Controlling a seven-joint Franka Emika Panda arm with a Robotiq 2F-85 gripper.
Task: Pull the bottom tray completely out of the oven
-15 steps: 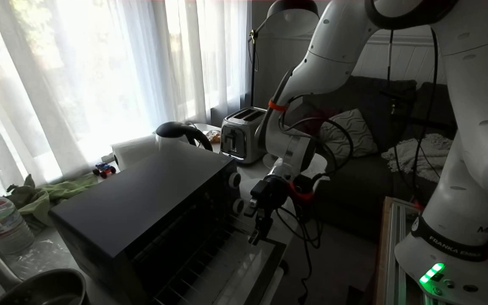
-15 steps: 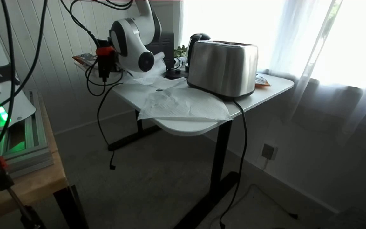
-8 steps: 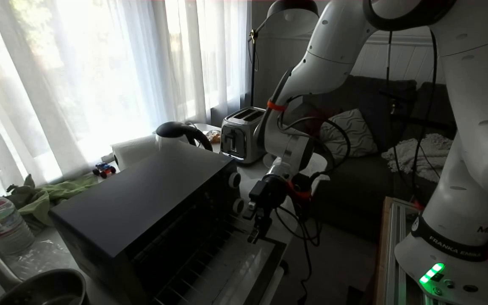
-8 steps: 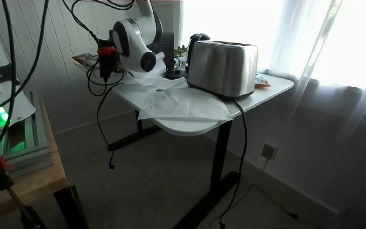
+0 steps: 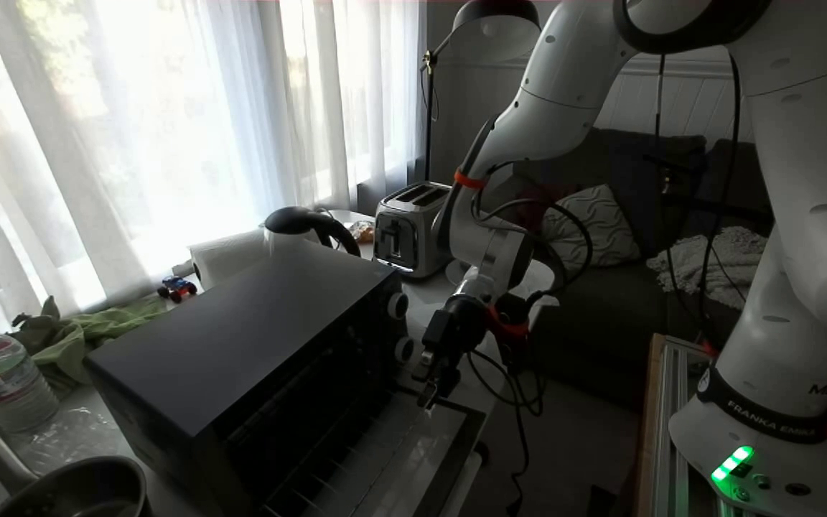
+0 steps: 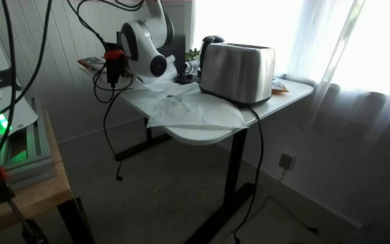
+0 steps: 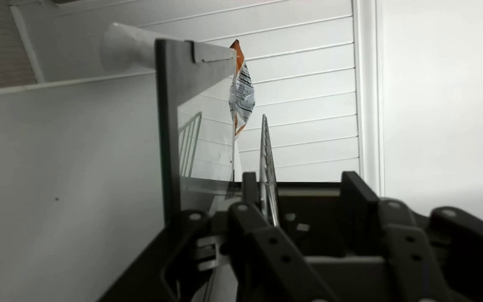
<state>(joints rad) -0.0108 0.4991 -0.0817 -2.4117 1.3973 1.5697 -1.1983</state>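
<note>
The oven (image 5: 248,330), a black box with a dark matte top, has its door lowered; the door's glass (image 7: 208,138) stands at the left in the wrist view. The bottom tray (image 7: 268,167), silvery with parallel bars, shows nearly edge-on there. It reaches in between the two fingers of my gripper (image 7: 302,184). It lies close beside the left finger, while a wide gap separates it from the right one. Whether the left finger touches it I cannot tell. In an exterior view my gripper (image 5: 425,388) is over the lowered door near the knob side. The tray's inner part is dark inside the oven.
A silver slot toaster (image 5: 413,228) and a black-handled kettle (image 5: 313,222) stand beyond the oven. A pot (image 5: 80,488) and a water bottle (image 5: 4,377) are on its near side. Crumpled white paper (image 6: 195,110) covers part of the white table (image 6: 201,134).
The jaws have come closer together, from wide to about half as wide. The arm has shifted only slightly, and the oven stays in place.
</note>
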